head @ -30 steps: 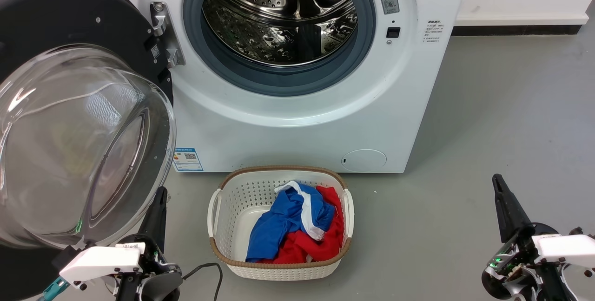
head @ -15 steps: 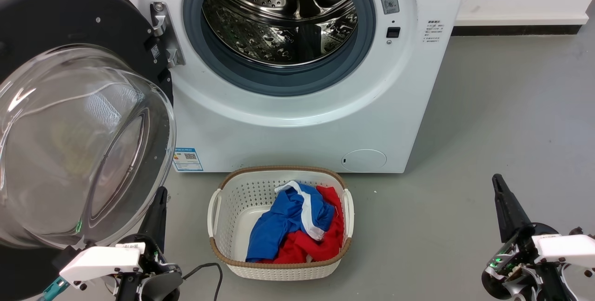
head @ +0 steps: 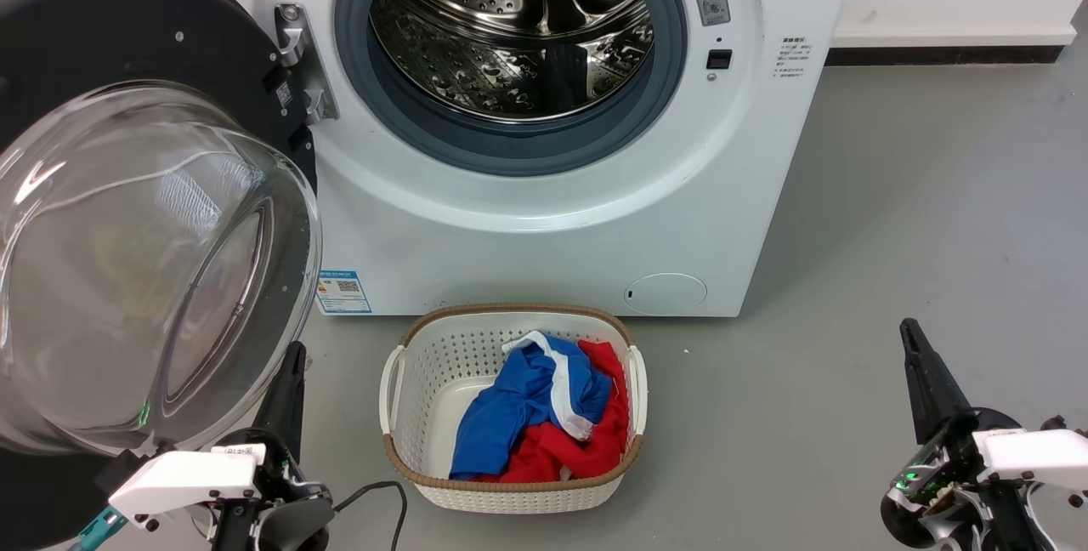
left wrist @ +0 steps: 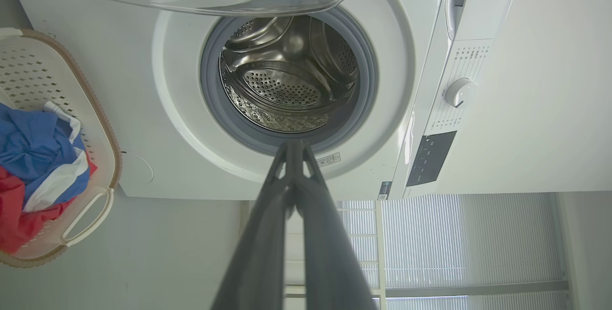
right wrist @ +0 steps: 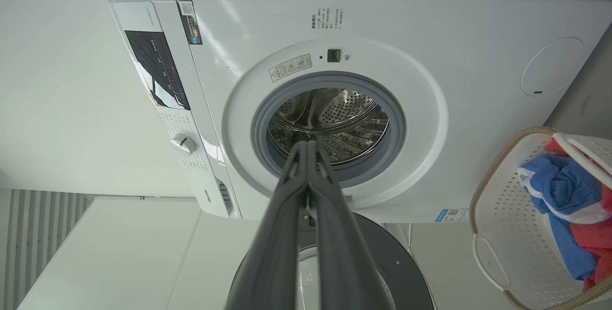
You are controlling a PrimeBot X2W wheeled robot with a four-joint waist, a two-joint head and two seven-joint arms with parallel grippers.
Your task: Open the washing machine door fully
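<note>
The washing machine (head: 544, 236) stands ahead with its steel drum (head: 518, 24) exposed. The washing machine door (head: 144, 262) is swung wide to the left on its metal hinge (head: 297, 58), its black ring behind the bulging glass bowl. My left gripper (head: 293, 355) sits low at the left, just below the bowl's edge, shut and holding nothing. In the left wrist view its fingers (left wrist: 294, 149) meet at the tip. At the lower right my right gripper (head: 909, 334) is shut and empty, well clear of the machine; its fingers (right wrist: 306, 149) are closed together in the right wrist view.
A white laundry basket (head: 408, 449) with blue and red clothes (head: 544, 415) sits on the grey floor in front of the machine, between my arms. A black cable (head: 374, 496) lies near the basket's left corner. Open floor (head: 935, 211) stretches to the right.
</note>
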